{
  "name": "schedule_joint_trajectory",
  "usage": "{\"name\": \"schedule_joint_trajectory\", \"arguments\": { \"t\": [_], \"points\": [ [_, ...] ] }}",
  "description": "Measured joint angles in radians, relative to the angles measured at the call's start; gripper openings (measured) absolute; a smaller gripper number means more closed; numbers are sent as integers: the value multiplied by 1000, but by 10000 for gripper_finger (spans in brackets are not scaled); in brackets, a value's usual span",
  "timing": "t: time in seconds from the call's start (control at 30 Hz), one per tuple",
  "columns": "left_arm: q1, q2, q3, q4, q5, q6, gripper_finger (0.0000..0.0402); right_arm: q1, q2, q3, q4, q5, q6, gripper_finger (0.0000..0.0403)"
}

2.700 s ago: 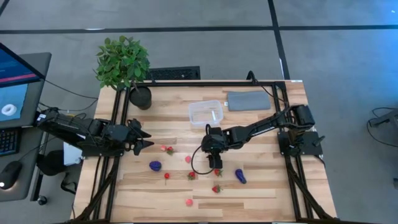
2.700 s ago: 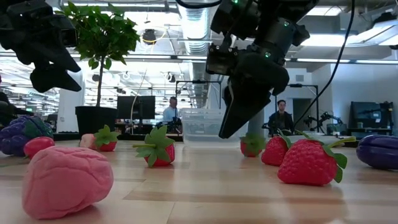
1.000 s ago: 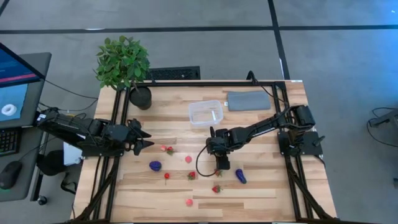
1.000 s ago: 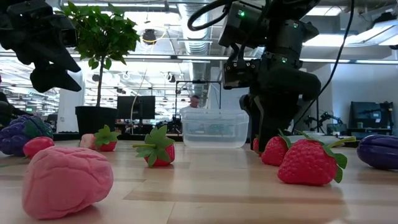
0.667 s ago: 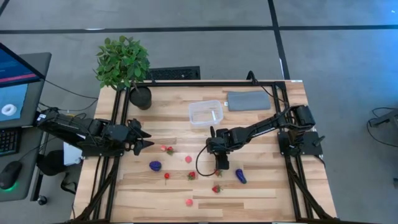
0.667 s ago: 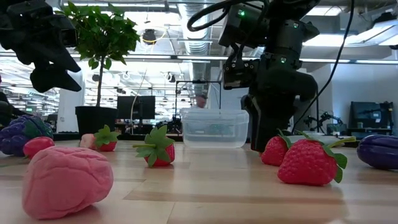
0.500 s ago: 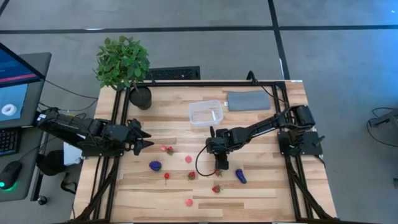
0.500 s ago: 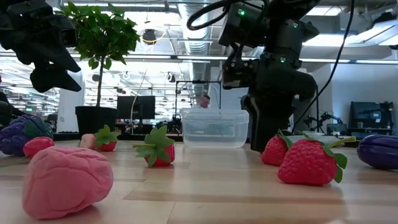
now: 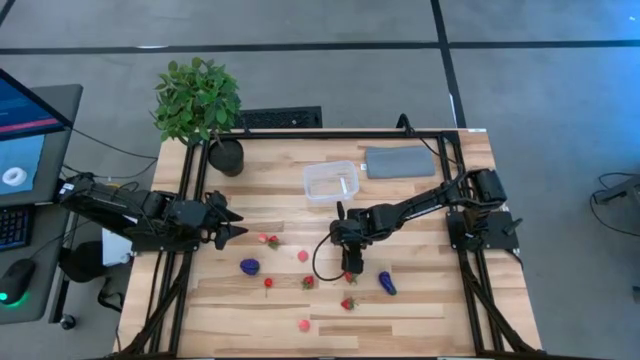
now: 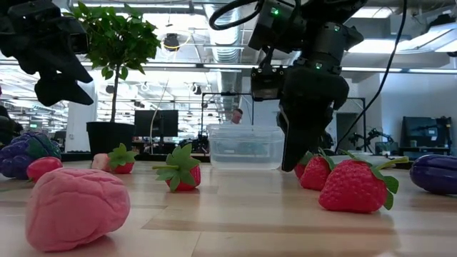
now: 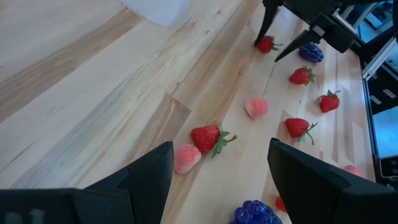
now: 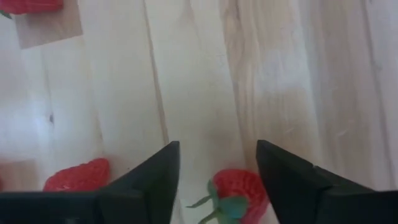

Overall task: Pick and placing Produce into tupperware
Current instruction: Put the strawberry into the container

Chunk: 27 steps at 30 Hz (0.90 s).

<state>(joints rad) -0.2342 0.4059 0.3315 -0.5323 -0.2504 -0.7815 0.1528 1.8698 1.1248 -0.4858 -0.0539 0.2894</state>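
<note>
Grey tiled floor (image 9: 300,60), ceiling strip lights (image 10: 400,68), monitor (image 9: 25,135), keyboard (image 9: 280,118)

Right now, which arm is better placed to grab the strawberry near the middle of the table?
The right arm. Its open fingers straddle the strawberry on the table, while the left gripper waits at the left edge, well away.

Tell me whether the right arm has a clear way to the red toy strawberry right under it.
Probably yes: the right gripper hangs open over the red toy strawberry, which lies between its fingers on bare wood, nothing in between.
</note>
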Motion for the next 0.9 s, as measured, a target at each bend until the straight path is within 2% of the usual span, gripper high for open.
{"name": "schedule_joint_trajectory", "arguments": {
  "t": [0.13,0.27,0.53,0.9],
  "points": [
    [0,0,0,0,0,0,249,0,0,0,-8,-2,23,292],
    [0,0,0,0,0,1,249,5,-20,0,-41,4,33,308],
    [0,0,0,3,0,12,249,17,-98,0,-124,102,-16,311],
    [0,8,-1,8,7,12,249,20,-113,0,-197,82,-219,311]
  ]
}}
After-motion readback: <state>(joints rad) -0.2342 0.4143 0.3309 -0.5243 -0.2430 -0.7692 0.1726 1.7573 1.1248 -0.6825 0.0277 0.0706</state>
